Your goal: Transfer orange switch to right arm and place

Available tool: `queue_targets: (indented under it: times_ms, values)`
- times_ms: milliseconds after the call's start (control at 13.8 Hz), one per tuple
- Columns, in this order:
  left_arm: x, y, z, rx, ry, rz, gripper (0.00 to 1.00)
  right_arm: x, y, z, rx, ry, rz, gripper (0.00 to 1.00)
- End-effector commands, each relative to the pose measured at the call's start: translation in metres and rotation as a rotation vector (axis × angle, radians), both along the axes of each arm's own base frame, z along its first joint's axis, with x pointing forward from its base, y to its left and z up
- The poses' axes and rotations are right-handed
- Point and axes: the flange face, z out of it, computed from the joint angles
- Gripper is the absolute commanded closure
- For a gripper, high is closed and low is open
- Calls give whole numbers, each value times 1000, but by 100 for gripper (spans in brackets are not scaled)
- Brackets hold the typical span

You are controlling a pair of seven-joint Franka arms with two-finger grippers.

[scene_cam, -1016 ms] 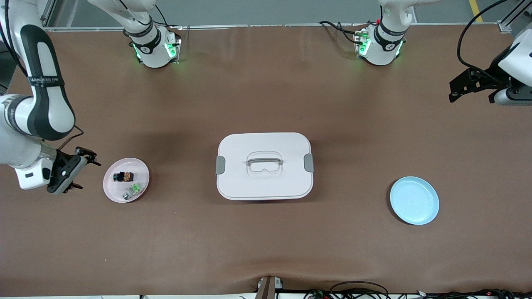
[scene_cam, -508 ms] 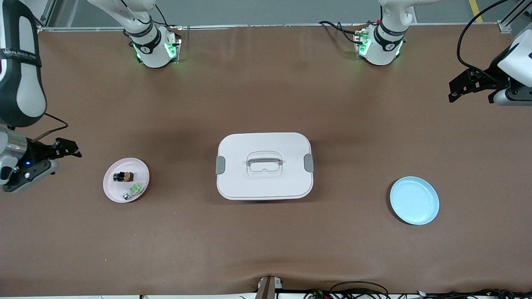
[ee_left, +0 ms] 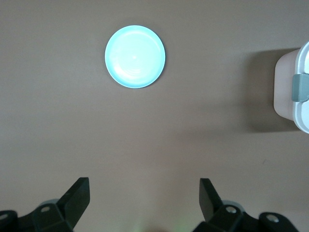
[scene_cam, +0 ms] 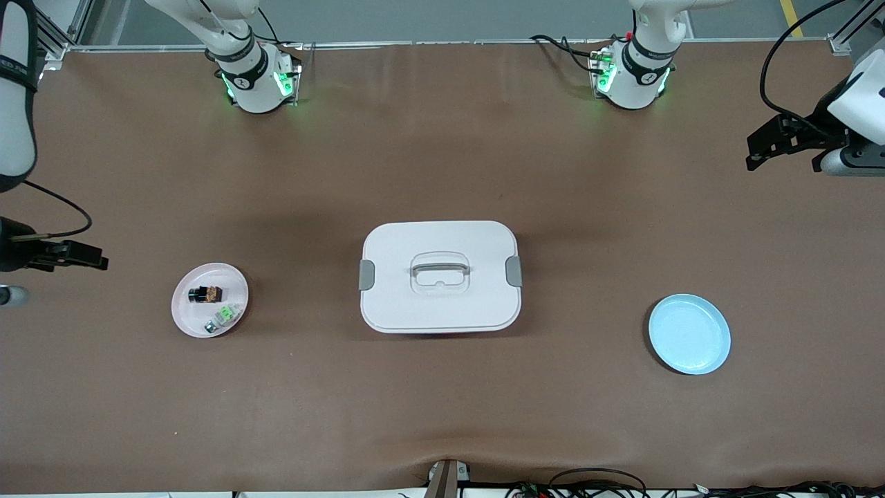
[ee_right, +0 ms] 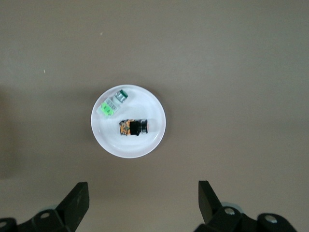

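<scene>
The orange switch (scene_cam: 205, 294), black with an orange middle, lies on a small pink plate (scene_cam: 185, 312) at the right arm's end of the table. It also shows in the right wrist view (ee_right: 133, 127), on the plate (ee_right: 140, 146). My right gripper (scene_cam: 93, 259) is open and empty, up in the air over the table's end, to the side of the plate; its open jaws show in the right wrist view (ee_right: 142, 193). My left gripper (scene_cam: 755, 153) is open and empty and waits high over the left arm's end of the table; it also shows in the left wrist view (ee_left: 145, 193).
A pale clear switch with a green middle (scene_cam: 221, 318) lies on the same pink plate, nearer to the front camera than the orange switch. A white lidded box (scene_cam: 440, 277) stands mid-table. A light blue plate (scene_cam: 689, 334) sits toward the left arm's end.
My right gripper has drawn away from the pink plate toward the table's end, staying open and empty. The left arm and the switches have not moved.
</scene>
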Motion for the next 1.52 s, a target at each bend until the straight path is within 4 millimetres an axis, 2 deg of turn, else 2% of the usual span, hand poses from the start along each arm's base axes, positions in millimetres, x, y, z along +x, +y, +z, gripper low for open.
queue_targets:
  times_ms: [0, 73, 218, 290, 435, 653, 871, 1088, 1234, 1379, 1451]
  values:
    - [-6, 4, 6, -13, 4, -2, 0, 3, 5, 42, -17, -62, -41, 0]
    - [-7, 6, 7, -14, 4, -5, 0, 2, 4, 57, -10, -85, -37, 0]
    - [-8, 9, 7, -13, 11, -2, 0, -5, 12, 69, -6, -65, -27, 0]
    - [-8, 9, 7, -12, 13, -2, 0, -12, 15, 83, -8, -80, -31, 0]
    - [-8, 9, 6, -13, 15, -2, 0, -15, 15, 88, -9, -86, -34, 0]
    - [-8, 12, 6, -13, 14, 4, 0, -23, 4, 94, -4, -70, -75, 0]
    - [-9, 13, 7, -13, 16, 6, 0, -34, 16, 111, -17, -63, -276, 0]
    - [-9, 13, 7, -13, 14, 6, 0, -48, 25, 120, 3, -17, -286, 0]
    - [-9, 12, 4, -12, 21, 5, 0, -52, 41, 129, 42, -23, -261, 0]
    - [-9, 12, 4, -12, 22, 5, 0, -52, 81, 135, 36, -31, -170, 0]
    - [-9, 12, 4, -12, 22, 3, 0, -52, 91, 135, 30, -31, -125, 0]
